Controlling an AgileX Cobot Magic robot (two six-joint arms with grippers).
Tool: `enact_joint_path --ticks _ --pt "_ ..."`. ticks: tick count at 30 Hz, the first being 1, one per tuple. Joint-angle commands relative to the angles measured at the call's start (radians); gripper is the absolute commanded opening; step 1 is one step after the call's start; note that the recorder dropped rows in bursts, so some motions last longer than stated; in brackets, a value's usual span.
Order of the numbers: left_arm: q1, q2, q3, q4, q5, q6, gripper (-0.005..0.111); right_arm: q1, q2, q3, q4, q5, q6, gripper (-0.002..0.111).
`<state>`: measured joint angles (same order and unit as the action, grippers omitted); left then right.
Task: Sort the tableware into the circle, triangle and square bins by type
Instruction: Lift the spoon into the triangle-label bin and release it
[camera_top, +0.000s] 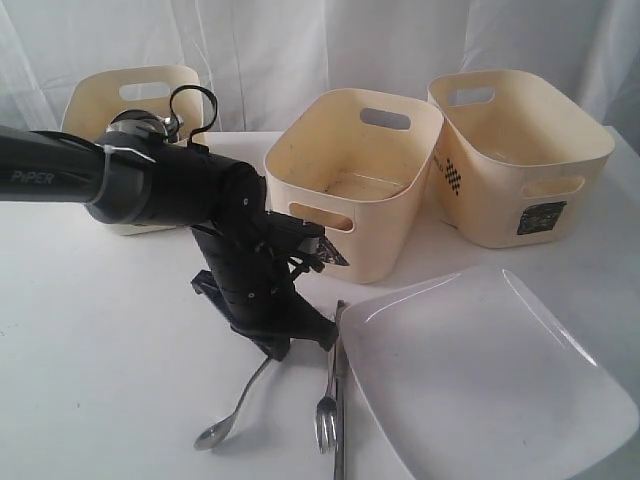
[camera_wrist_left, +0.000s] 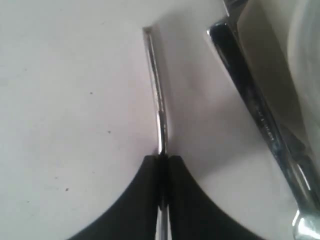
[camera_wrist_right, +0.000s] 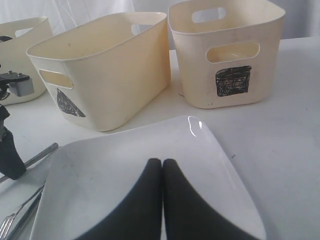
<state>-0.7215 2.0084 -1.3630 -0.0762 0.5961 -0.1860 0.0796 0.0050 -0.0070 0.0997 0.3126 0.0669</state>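
My left gripper is shut on the thin steel handle of the spoon. The spoon's bowl rests on the white table below that gripper. Beside it lie the fork and the knife, against the edge of the large white square plate. My right gripper is shut and empty, well above the table. Behind stand the triangle bin and the square bin.
A third cream bin stands at the back left, its mark hidden behind the left arm. A thicker steel handle runs close beside the gripped spoon; fork or knife, I cannot tell. White curtain hangs behind the table.
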Motion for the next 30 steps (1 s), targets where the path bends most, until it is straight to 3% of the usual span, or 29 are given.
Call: enact_joint_path --ticks 1,8,17,20,30 --pt "0.001 0.026 -0.004 0.049 0.11 0.002 0.0 0.002 -0.005 0.007 0.002 -0.014 -0.004 0.0" --pt "0.001 -0.072 -0.013 0.058 0.183 0.059 0.0 0.002 -0.005 0.007 0.002 -0.014 -0.004 0.0" --pt "0.001 -0.322 -0.013 0.045 0.119 0.078 0.0 0.002 -0.005 0.007 0.002 -0.014 -0.004 0.0" --pt "0.001 -0.378 -0.013 0.006 0.018 0.104 0.0 0.002 -0.005 0.007 0.002 -0.014 -0.004 0.0" --pt "0.001 -0.376 -0.013 -0.007 -0.53 0.141 0.0 0.002 -0.005 0.007 0.002 -0.014 -0.004 0.0"
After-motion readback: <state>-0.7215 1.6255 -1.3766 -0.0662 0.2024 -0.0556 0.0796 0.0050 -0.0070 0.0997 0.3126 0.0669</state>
